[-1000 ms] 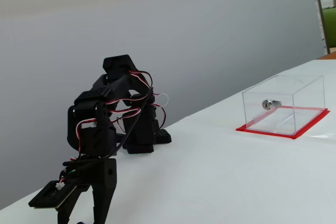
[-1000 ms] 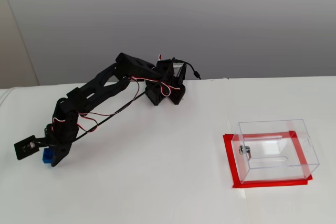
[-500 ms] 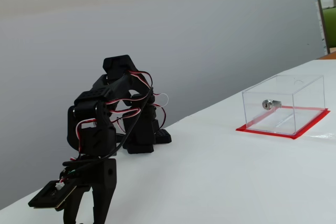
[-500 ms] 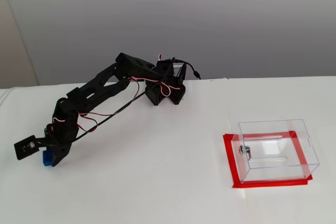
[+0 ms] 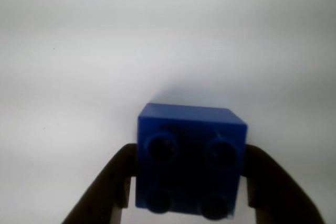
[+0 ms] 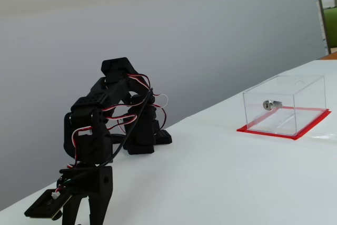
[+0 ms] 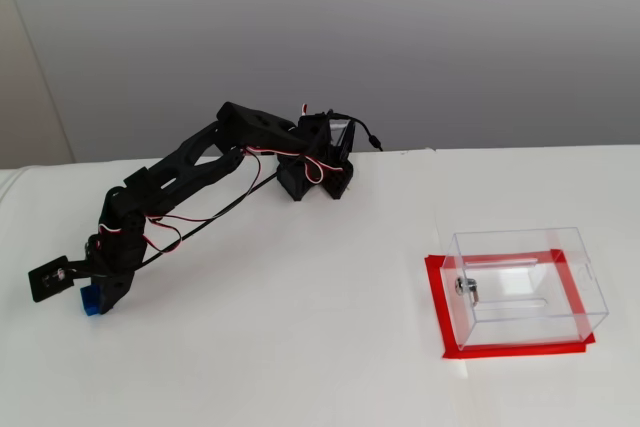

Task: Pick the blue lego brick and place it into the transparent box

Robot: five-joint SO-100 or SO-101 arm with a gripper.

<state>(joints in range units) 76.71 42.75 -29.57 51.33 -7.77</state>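
Note:
The blue lego brick sits between my two dark fingers in the wrist view, studs facing the camera, and each finger presses against one of its sides. In a fixed view the brick is low at the white table's left side, under my gripper. My gripper is shut on it. In the other fixed view the gripper is at the bottom left and the brick is hidden. The transparent box with its red base stands far to the right, also seen in the other fixed view.
A silver cylindrical lock sits on the box's left wall and shows in the other fixed view too. The arm's black base stands at the table's back edge. A grey wall runs behind the table.

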